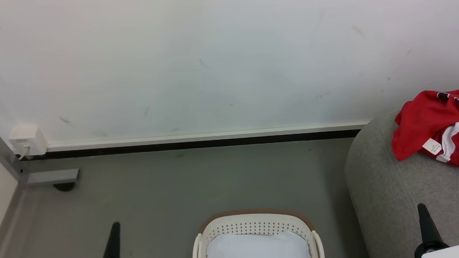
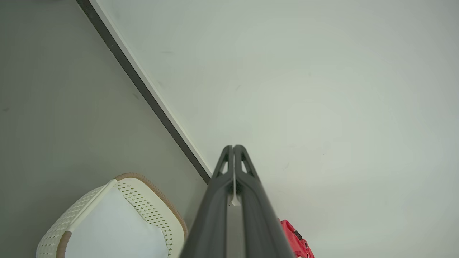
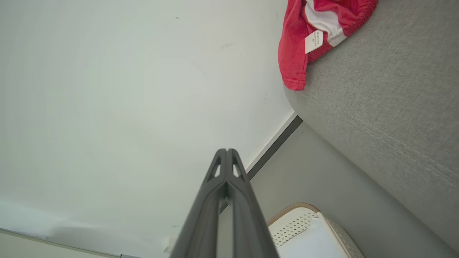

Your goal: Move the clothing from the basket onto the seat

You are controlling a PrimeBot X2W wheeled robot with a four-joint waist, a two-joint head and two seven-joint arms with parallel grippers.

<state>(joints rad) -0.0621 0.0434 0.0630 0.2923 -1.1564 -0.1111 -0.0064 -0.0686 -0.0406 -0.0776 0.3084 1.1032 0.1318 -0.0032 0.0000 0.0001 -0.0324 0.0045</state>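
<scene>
- Nearest, the left gripper and right gripper each had fingers pressed together, empty.
- Grey seat stood at the right.
- Cream basket on the floor held a white pad.
- Red clothing lay crumpled on the seat.

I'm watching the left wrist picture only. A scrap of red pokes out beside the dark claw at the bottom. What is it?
Observer: It's the clothing, a red garment with white stripes, crumpled on top of a big grey seat.
Operator: Does it carry any label?
Observer: Yes, a small white tag shows at its lower edge, next to a white stripe.
Operator: And the robot's other arm, where is that?
Observer: The right claw points up at the lower right of the head view, in front of the seat, its fingers pressed together with nothing between them.
</scene>
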